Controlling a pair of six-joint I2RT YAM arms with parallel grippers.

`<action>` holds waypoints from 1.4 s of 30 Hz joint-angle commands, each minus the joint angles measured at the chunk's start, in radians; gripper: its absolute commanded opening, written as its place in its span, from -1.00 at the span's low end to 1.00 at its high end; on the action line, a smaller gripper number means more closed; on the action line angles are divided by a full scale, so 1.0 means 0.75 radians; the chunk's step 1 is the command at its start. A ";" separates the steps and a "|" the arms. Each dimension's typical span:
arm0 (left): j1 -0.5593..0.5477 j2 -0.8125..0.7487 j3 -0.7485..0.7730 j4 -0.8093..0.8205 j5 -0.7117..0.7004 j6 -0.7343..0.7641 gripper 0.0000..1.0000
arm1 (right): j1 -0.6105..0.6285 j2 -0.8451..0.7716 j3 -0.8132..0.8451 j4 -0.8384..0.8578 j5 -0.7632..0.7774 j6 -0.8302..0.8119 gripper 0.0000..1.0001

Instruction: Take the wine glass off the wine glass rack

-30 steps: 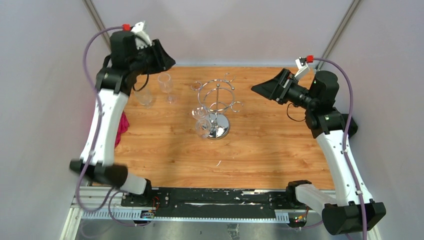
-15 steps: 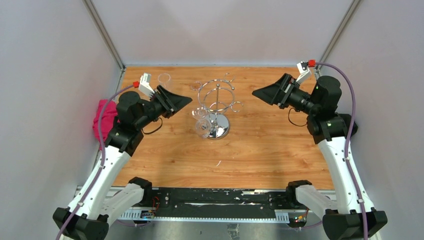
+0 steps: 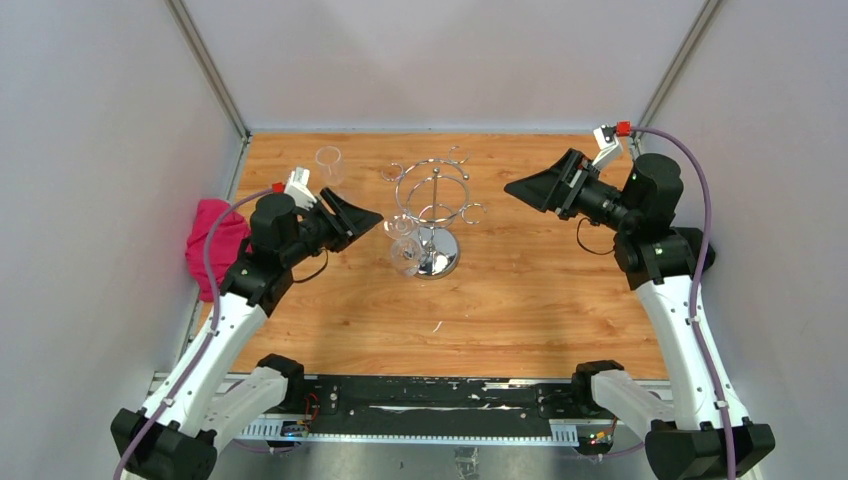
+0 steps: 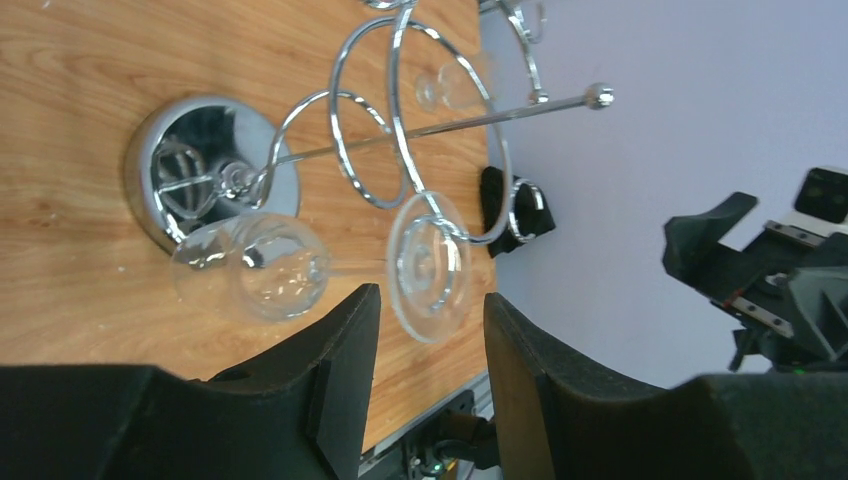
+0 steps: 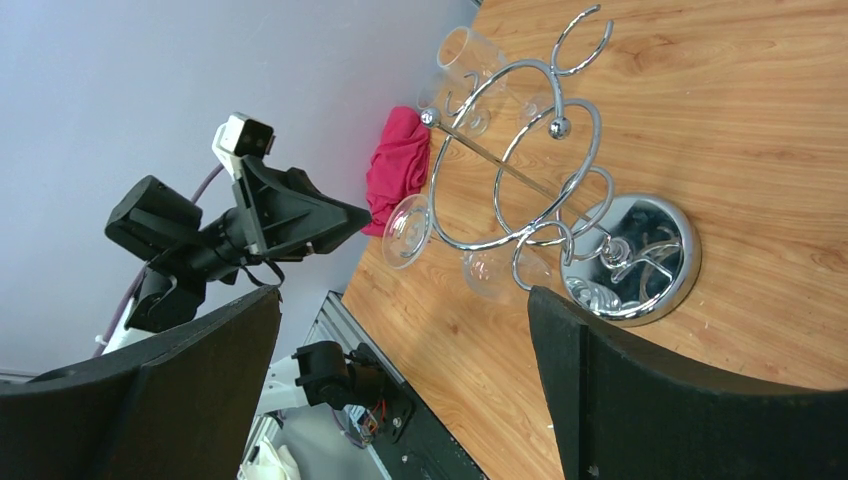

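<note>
The left arm is extended up from the near left corner of the counter. The left claw is held level and pointed toward the counter's middle, its fingers parted. The right arm is held upright along the right edge, and the right claw is aimed leftward, fingers spread wide.

This was a robotics lab cell, built for bench trials. A wood-grain desk stood boxed in on three sides by plain pale panels, which met at the back corners along bare metal struts. Two white-and-black arms, the left arm and the right arm, were bolted to a black plate along the near edge. That plate sat on a slotted aluminium rail. Purple cables looped loose from the wrists. Exposed wiring showed beside the bases, and grey sheet metal lay below the rail.
</note>
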 commanded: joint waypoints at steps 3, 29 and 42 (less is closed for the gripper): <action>-0.010 0.078 -0.054 0.068 -0.007 0.038 -0.04 | -0.017 -0.006 -0.021 -0.024 -0.012 -0.001 0.98; -0.044 0.220 -0.098 0.306 0.061 0.004 -0.44 | -0.017 0.041 -0.044 0.021 -0.017 0.026 0.98; -0.049 0.169 -0.088 0.307 0.090 -0.056 -0.96 | -0.017 0.032 -0.052 0.022 -0.012 0.028 0.98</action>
